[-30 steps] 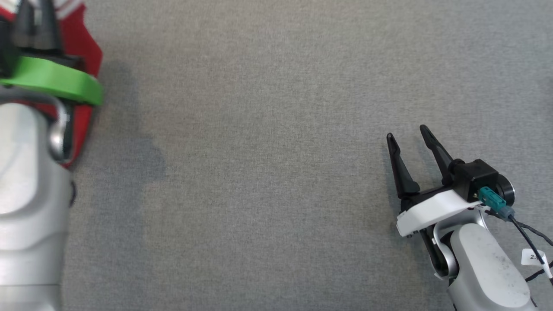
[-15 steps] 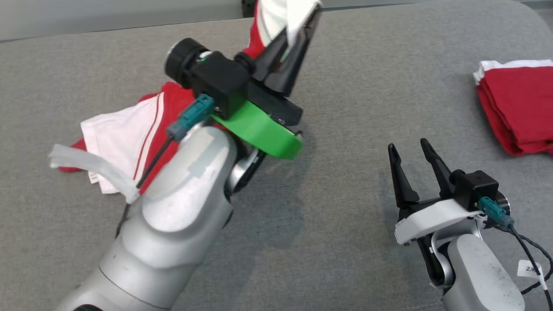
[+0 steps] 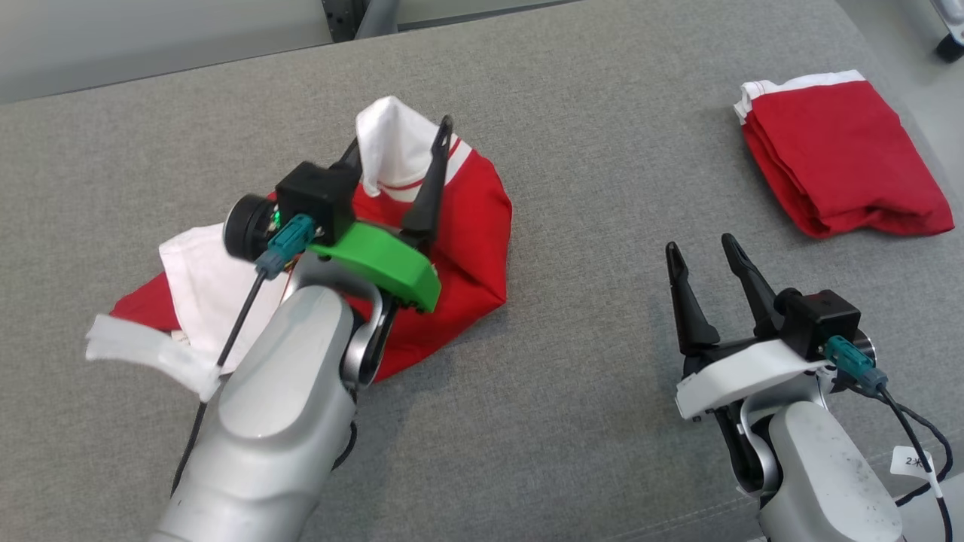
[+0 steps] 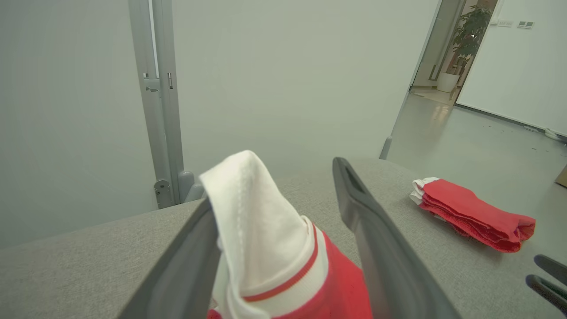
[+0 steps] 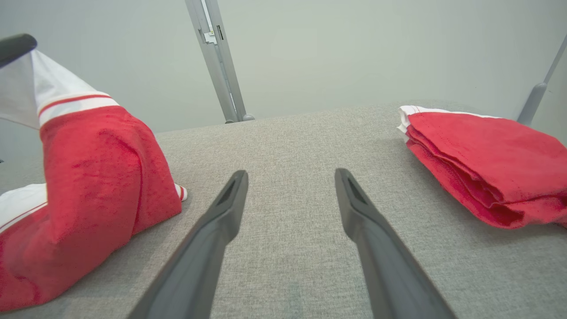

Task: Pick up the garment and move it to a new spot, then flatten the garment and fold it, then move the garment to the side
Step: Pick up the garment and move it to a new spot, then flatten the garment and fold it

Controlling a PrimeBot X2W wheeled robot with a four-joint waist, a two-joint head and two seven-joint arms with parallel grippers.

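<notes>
The garment [image 3: 467, 226] is red with white trim and lies crumpled on the grey table [image 3: 602, 113] at centre left. A white peak of it stands up between the fingers of my left gripper [image 3: 399, 143], which is open. In the left wrist view the garment [image 4: 266, 248] leans against the left finger [image 4: 190, 257] and stands apart from the right one. My right gripper [image 3: 700, 247] hovers open over bare table at the lower right, with nothing between its fingers [image 5: 212, 235]. The right wrist view has the garment [image 5: 97, 177] at its left.
A second red garment, folded [image 3: 836, 158], lies at the table's far right corner, also seen as a folded stack [image 5: 487, 159] [image 4: 469, 215]. The table's back edge runs along the top, with a metal post [image 4: 155, 110] and a pale wall behind it.
The head camera has shifted. My left gripper has opened and let go of the garment's white edge, and it now sits lower. The right gripper has stayed open.
</notes>
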